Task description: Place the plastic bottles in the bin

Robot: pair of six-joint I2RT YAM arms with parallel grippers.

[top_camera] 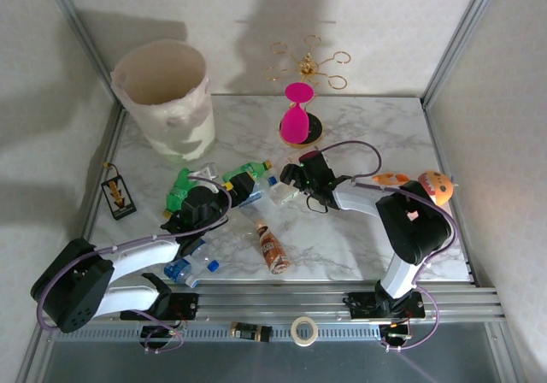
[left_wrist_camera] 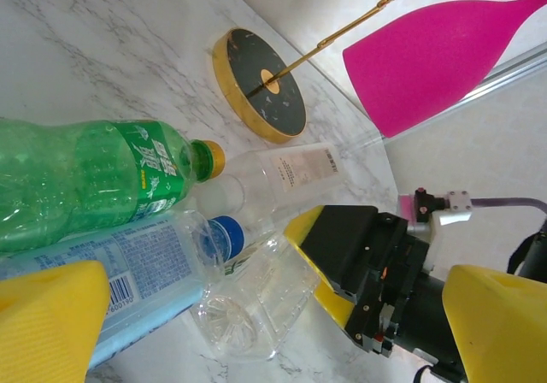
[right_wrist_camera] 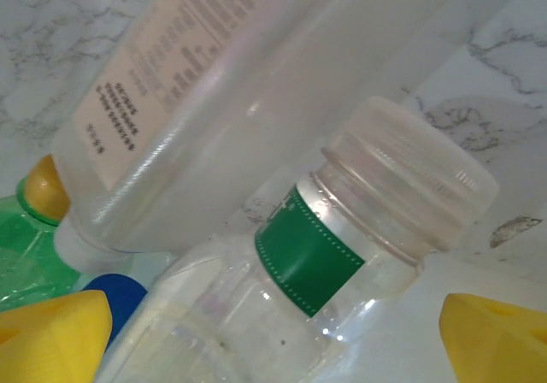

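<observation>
Straddling a clear green-banded bottle (right_wrist_camera: pixel 308 259) in the mid-table cluster, the right gripper (right_wrist_camera: pixel 273 340) gapes unclenched; the left gripper (left_wrist_camera: pixel 273 332) likewise, empty. Next, I judge: close squarely, then hand over to the left gripper.

Table top (top_camera: pixel 367 126): white marble pattern, grey veining. Back wall (top_camera: pixel 256 15): pale textured panel, soft shadows across it. Aluminium posts (top_camera: pixel 466 32) at rear corners. Slotted rails (top_camera: pixel 282 302) along near edge.
</observation>
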